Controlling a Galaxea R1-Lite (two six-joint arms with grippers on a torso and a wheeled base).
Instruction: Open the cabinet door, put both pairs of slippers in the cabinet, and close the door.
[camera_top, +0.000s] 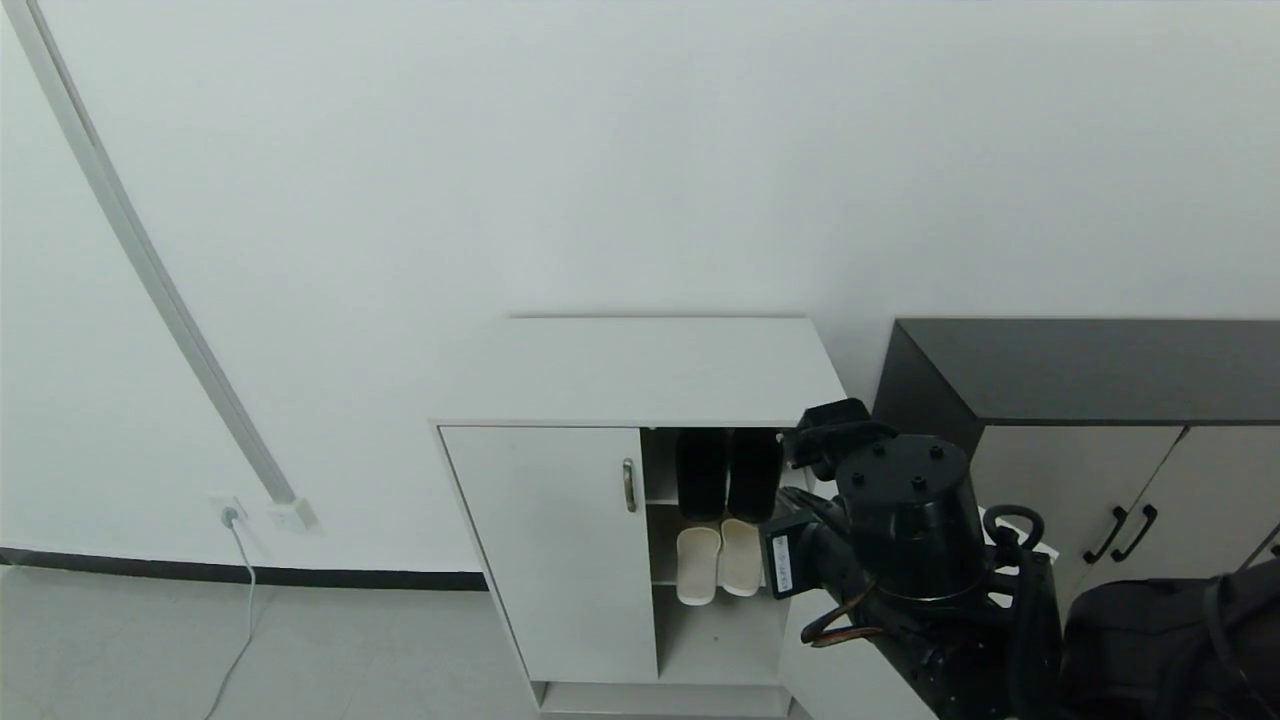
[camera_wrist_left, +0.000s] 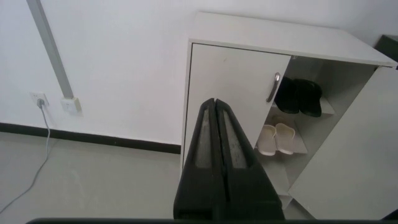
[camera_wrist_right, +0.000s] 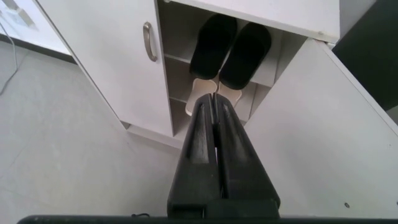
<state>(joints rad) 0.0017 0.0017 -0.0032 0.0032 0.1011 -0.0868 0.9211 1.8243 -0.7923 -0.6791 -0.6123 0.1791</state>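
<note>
We saw the black slippers (camera_top: 728, 470) and white slippers (camera_top: 718, 560) shelved. The open door (camera_wrist_right: 311, 143) hung off the cabinet's (camera_top: 660, 370) right edge, nearest our right tool (camera_wrist_right: 214, 99), its fingers together.

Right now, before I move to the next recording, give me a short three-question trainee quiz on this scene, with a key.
1. True or false: the black slippers sit on the shelf above the white slippers.
2. The cabinet has its right door: A) shut, B) open, C) taken off.
3. Fill in: the left end effector and the right end effector each have their fingers ____.
Key: 1 true; 2 B; 3 shut.
</note>
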